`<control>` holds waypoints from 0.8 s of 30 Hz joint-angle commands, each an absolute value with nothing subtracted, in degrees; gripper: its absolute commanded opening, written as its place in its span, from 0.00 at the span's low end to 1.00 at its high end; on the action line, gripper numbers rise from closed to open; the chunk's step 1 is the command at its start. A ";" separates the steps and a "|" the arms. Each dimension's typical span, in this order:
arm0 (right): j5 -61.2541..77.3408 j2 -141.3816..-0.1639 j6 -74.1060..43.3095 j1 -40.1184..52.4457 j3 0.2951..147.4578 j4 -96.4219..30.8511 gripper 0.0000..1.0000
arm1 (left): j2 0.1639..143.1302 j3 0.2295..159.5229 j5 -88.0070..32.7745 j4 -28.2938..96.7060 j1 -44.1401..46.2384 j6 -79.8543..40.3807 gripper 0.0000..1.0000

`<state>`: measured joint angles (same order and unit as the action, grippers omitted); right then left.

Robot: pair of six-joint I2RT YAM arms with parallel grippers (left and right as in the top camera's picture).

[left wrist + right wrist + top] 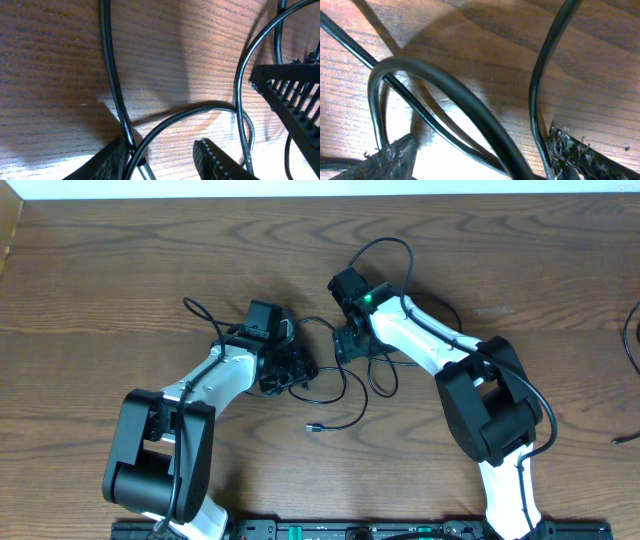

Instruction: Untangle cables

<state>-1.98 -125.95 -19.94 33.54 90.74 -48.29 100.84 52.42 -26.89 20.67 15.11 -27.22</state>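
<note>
Black, smooth cables [107, 50] curve in loose loops crossing one another.

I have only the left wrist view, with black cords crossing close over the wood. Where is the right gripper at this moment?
Observer: The right gripper is in the middle of the table. It faces the left gripper across the cables.
Operator: Is it open?
Observer: Yes. In the right wrist view its fingers stand wide apart, with cable loops between them.
Operator: Is any end free?
Observer: One small plug end lies on bare wood, closer to the robot's side of the table than either gripper.
</note>
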 commanded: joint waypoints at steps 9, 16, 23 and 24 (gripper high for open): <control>13.39 -134.93 -18.35 33.41 84.97 -41.63 0.81 | 103.61 50.00 -25.54 21.74 15.14 -27.77 0.48; 16.62 -134.93 -17.69 33.98 84.95 -40.38 0.81 | 103.61 50.00 -25.54 21.67 15.14 -27.77 0.48; 13.52 -135.02 -18.13 36.18 84.95 -41.06 0.84 | 103.61 50.00 -25.56 21.52 15.14 -27.77 0.48; 12.71 -135.04 -18.06 36.49 84.95 -41.30 0.84 | 103.61 50.00 -25.65 21.52 15.14 -27.77 0.48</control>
<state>7.86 -125.86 -17.15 34.20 90.32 -38.61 100.84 52.42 -26.92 20.64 15.11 -27.22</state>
